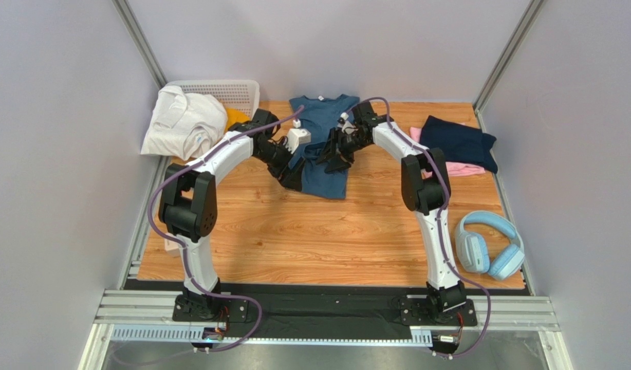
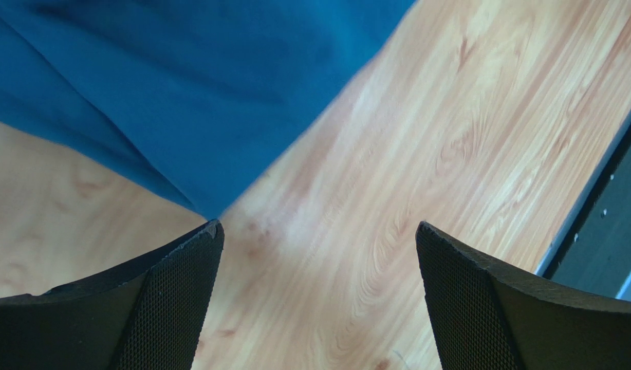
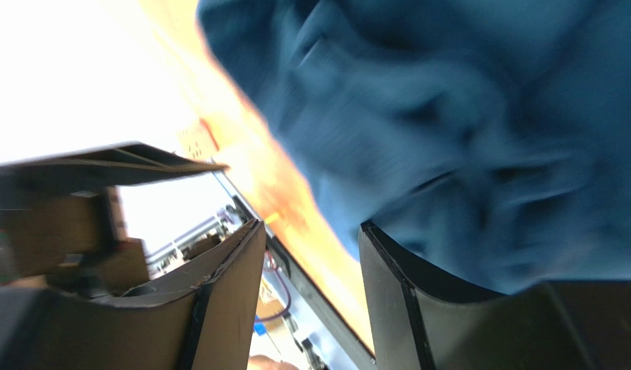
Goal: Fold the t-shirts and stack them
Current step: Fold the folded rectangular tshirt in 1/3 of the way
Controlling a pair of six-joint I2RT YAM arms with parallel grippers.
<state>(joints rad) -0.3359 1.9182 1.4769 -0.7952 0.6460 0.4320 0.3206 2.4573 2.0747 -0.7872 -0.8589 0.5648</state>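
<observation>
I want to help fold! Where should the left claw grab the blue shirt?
Probably the pointed corner of the blue shirt, coming from the bare wood side. It lies flat and sticks out just ahead of the open left gripper, which could close over its edge.

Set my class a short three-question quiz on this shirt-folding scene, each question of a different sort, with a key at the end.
1. True or false: the left gripper has its jaws closed on the blue shirt.
2. Fill in: the headphones lie on the ___ arm's side of the table.
3. What lies on top of the pink shirt? A the headphones; B the navy shirt; C the blue shirt.
Key: 1 false, the jaws stand wide apart over bare wood; 2 right; 3 B.
</observation>
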